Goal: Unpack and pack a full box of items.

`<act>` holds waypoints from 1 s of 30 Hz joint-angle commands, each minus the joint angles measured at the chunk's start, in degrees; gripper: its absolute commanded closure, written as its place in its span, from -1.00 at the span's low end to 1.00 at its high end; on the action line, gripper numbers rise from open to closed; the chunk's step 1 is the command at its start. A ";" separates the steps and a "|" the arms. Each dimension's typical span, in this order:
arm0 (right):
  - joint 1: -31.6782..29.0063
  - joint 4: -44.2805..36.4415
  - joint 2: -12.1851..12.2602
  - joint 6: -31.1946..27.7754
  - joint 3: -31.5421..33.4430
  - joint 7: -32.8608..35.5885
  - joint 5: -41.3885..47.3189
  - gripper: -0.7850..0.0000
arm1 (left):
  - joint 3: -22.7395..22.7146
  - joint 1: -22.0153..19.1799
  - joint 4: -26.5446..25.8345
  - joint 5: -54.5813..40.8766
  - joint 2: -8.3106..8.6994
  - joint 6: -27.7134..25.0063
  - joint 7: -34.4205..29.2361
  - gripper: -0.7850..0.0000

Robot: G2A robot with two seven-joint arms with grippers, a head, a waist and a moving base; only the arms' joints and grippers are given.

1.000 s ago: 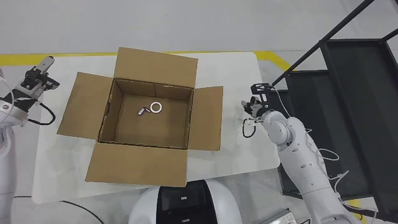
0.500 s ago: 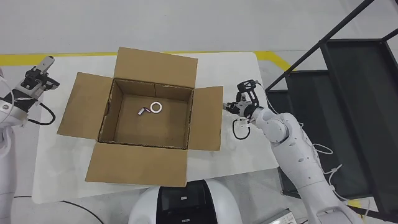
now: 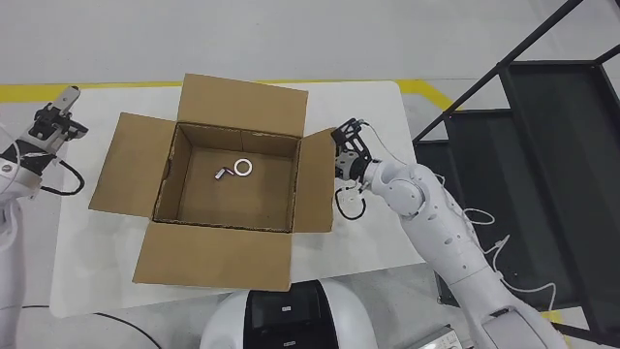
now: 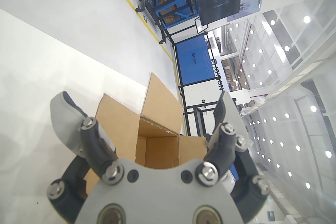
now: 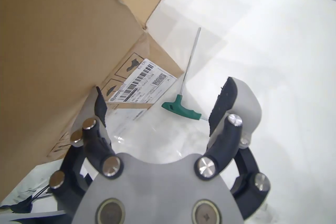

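Note:
An open cardboard box (image 3: 242, 105) stands mid-table with its flaps spread; a small white ring (image 3: 244, 166) and a little metal piece lie on its floor. My right gripper (image 3: 342, 155) is open against the outer side of the right flap (image 3: 318, 179), which stands tilted up. In the right wrist view the open gripper (image 5: 161, 104) hovers beside the box wall (image 5: 139, 83), over a clear plastic bag (image 5: 157, 133) and a green T-handle hex key (image 5: 181, 107) on the table. My left gripper (image 3: 60, 107) (image 4: 144, 107) is open and holds nothing, at the table's far left, pointing at the box (image 4: 157, 141).
The white table (image 3: 387, 116) has free room to the right of the box. A dark metal rack (image 3: 542, 155) stands just off the table's right edge. A yellow floor line (image 3: 97, 85) runs behind the table.
My right arm has swung left from the table's right edge to the box, and the right flap now stands more upright. The left gripper shifted slightly.

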 commanded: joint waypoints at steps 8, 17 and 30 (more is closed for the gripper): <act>7.47 6.47 -2.28 2.42 -7.54 -0.92 0.19 -1.00 | -1.89 0.92 0.47 -0.45 0.25 0.23 1.02 -1.00; 9.48 8.10 -3.08 3.10 -9.47 -1.89 0.16 -1.00 | -2.44 0.94 0.82 -0.55 0.40 0.65 1.56 -1.00; -0.89 -1.59 0.76 10.62 4.27 -2.04 -5.30 -1.00 | 0.84 -0.58 -0.07 0.34 0.24 1.21 1.73 -1.00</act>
